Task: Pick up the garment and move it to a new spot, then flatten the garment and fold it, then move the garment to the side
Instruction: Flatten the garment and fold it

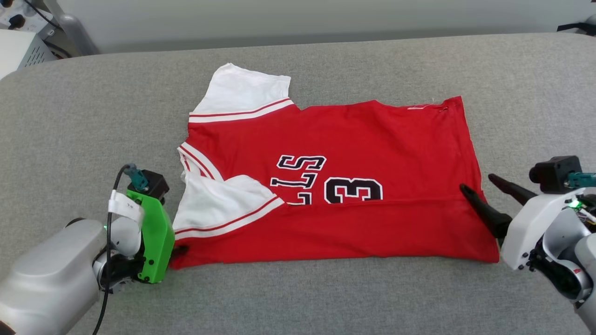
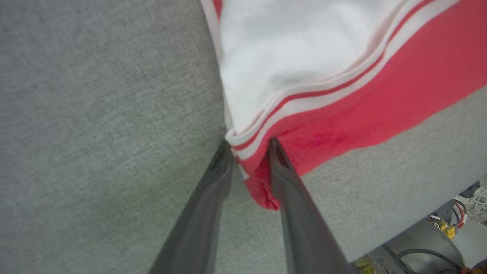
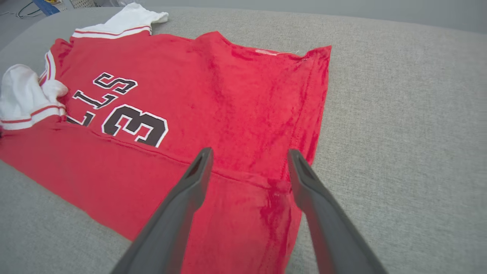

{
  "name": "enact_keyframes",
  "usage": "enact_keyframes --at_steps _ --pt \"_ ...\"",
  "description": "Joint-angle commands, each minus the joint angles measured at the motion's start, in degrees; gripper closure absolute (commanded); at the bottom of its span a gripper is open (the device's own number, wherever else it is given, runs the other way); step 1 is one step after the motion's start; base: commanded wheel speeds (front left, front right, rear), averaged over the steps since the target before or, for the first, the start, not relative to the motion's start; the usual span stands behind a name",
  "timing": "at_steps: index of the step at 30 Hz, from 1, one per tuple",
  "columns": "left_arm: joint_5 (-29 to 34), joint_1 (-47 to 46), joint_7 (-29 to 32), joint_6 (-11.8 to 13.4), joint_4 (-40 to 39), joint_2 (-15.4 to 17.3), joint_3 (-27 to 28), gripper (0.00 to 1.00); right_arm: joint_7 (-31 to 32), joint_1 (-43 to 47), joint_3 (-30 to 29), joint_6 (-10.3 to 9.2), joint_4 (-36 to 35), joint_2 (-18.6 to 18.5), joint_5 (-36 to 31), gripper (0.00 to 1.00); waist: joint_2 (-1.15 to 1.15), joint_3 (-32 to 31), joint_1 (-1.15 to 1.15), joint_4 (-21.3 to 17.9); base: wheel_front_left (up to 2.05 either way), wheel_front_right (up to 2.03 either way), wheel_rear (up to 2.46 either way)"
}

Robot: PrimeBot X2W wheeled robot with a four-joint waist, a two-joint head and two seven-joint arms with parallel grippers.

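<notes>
The garment (image 1: 354, 135) is a red jersey with white sleeves, lying flat on the grey padded table (image 1: 70, 116). Its near strip is folded up over the lower half of the black print. At the garment's near left corner my left gripper (image 1: 179, 251) has both fingers around the bunched corner cloth (image 2: 258, 182), just below the white sleeve (image 2: 289, 57). My right gripper (image 1: 477, 182) hovers open over the right hem; in the right wrist view its fingers (image 3: 190, 198) straddle the fold line at that hem (image 3: 277, 186), holding nothing.
A grey box (image 1: 21, 51) and cables stand off the table at the far left. Below the table's near edge, in the left wrist view, wires and robot parts (image 2: 456, 220) show. Bare grey padding runs all round the garment.
</notes>
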Motion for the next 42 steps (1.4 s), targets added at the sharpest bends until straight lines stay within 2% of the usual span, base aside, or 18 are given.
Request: enact_keyframes --at_steps 1,7,13,15,19,23,31,39,40,41,42 --pt "-0.23 2.54 -1.13 -0.14 0.07 -1.66 -0.70 1.00 0.21 -0.96 -0.37 -0.05 -0.52 -0.75 -0.49 0.00 0.00 -0.62 0.00 0.19 0.00 0.00 0.00" --pt "0.56 1.35 -6.56 -0.14 -3.10 0.69 -0.48 1.00 3.44 -1.64 -2.18 -0.05 -3.23 -3.64 -1.16 0.00 0.00 -2.07 0.00 0.29 0.00 0.00 0.00" --pt "2.14 0.37 -10.94 -0.14 -7.04 3.52 -0.54 1.00 15.58 -1.43 -2.28 -0.05 -5.96 -7.75 -0.67 0.00 0.00 -2.60 0.00 0.38 0.00 0.00 0.00" --pt "3.21 0.05 -11.43 -0.14 -7.80 4.13 -0.65 1.00 19.41 -1.17 -1.90 -0.05 -6.34 -8.10 -0.22 0.00 0.00 -2.41 0.00 0.46 0.00 0.00 0.00" --pt "4.35 -0.60 -12.04 -0.14 -8.83 4.48 -0.75 1.00 24.10 -0.97 -2.11 -0.05 -5.28 -7.10 1.27 0.00 0.00 -1.70 0.00 0.87 0.00 0.00 0.00" --pt "5.44 -1.21 -12.30 -0.14 -9.13 4.34 -0.83 1.00 25.75 -1.19 -1.31 -0.05 -2.73 -4.97 0.91 0.00 0.00 -0.75 0.00 1.33 0.00 0.00 0.00" --pt "6.59 -2.15 -12.83 -0.14 -9.23 3.81 -0.90 1.00 25.34 -2.44 2.92 -0.05 6.03 -1.08 -1.93 0.00 0.00 1.24 0.00 2.25 0.00 0.00 0.00" --pt "6.78 -1.60 -13.64 -0.14 -8.62 3.55 -0.99 1.00 23.01 -2.63 6.72 -0.05 14.87 2.49 0.38 0.00 0.00 1.85 0.00 2.65 0.00 0.00 0.00" --pt "6.70 -1.36 -13.74 -0.14 -8.55 3.60 -1.01 1.00 22.33 -2.75 6.95 -0.05 15.06 2.61 0.91 0.58 0.00 1.76 0.00 2.57 0.00 0.00 0.00" --pt "6.64 -1.01 -13.92 -0.14 -8.43 3.70 -1.03 1.00 21.35 -2.96 7.18 -0.05 15.15 2.68 1.45 0.93 0.00 1.51 0.00 2.41 0.00 0.00 0.00" --pt "6.54 -0.66 -14.06 -0.14 -8.35 3.78 -1.04 1.00 20.78 -3.07 7.47 -0.05 15.15 2.61 1.84 1.00 0.00 1.25 0.00 2.27 0.00 0.00 0.00"
